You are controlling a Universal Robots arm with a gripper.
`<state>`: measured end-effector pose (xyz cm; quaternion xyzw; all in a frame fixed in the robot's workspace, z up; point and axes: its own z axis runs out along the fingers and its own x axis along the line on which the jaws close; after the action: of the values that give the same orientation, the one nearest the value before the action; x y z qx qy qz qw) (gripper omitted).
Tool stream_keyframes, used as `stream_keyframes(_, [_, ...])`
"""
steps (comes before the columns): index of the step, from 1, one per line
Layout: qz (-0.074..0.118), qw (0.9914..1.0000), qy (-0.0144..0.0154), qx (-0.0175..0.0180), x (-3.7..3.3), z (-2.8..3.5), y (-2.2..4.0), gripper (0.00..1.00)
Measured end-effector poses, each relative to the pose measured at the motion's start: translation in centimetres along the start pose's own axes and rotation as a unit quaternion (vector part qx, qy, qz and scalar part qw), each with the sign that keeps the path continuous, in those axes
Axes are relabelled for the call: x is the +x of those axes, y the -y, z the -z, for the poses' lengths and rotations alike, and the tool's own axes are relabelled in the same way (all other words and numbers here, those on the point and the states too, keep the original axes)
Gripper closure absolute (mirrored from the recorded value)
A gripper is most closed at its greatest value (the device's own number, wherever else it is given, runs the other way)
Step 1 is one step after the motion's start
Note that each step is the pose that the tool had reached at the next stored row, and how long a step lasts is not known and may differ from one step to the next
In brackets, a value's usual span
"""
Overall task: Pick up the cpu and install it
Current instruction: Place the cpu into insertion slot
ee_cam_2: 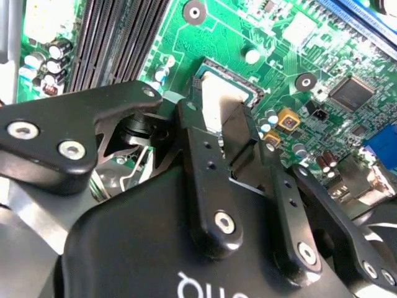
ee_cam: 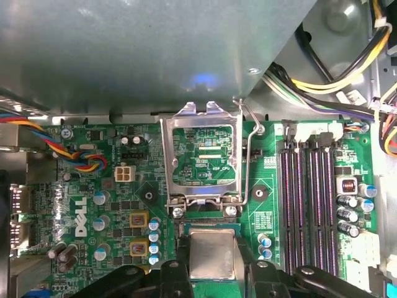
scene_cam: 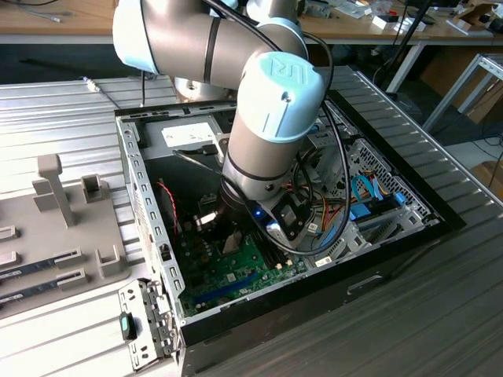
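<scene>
The cpu (ee_cam: 212,253), a flat silver-grey square with a thin green rim, is gripped by the claw (ee_cam_2: 220,118).

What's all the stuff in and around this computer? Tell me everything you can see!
case: one, grey and black, open, in the middle of the exterior view
board: one, green, inside the case
frame: one, silver, flipped open on the board
cpu: one, silver-grey, beside the frame
memory slots: four, black, on the board
cables: one bundle, red, yellow and blue, at the board's edge
tray: one, grey, to the exterior view's left of the case
arm: one, silver with pale blue caps, reaching into the case
gripper: one, black, shut on the cpu
</scene>
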<state>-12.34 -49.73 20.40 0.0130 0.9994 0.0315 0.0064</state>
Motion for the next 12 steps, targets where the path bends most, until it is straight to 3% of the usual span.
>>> stream_keyframes(6, [0.001, 1.00000, 0.0002, 0.0006, 0.25, 0.42, 0.16, 0.62])
stream_keyframes(10, [0.007, 0.99995, -0.0004, -0.0077, 0.33, 0.43, 0.23, 0.62])
stream_keyframes(12, [0.008, 0.99993, -0.0005, -0.0084, 0.32, 0.43, 0.23, 0.62])
